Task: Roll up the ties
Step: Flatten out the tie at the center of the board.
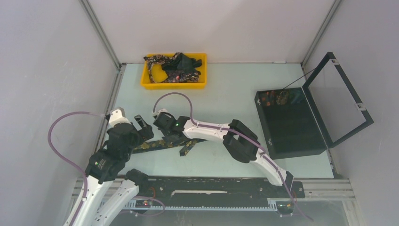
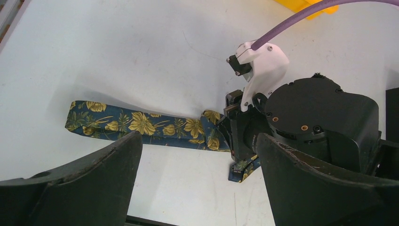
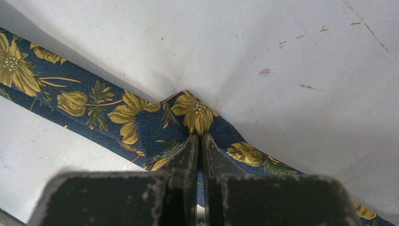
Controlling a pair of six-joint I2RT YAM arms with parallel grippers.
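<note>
A navy tie with yellow flowers (image 1: 157,145) lies flat on the table in front of the arms; it also shows in the left wrist view (image 2: 136,125) and the right wrist view (image 3: 108,113). My right gripper (image 3: 198,139) is shut on a pinched fold of this tie near its middle; it shows from above (image 1: 165,136) and in the left wrist view (image 2: 242,141). My left gripper (image 1: 141,126) is open and empty, hovering well above the tie's left part; its fingers (image 2: 84,188) frame the bare table. More ties (image 1: 173,67) lie heaped in the yellow tray (image 1: 146,81).
A black hinged box (image 1: 289,125) stands open at the right, lid raised, with a few small patterned items in its far end. The yellow tray sits at the back wall. A black rail (image 1: 211,186) runs along the near edge.
</note>
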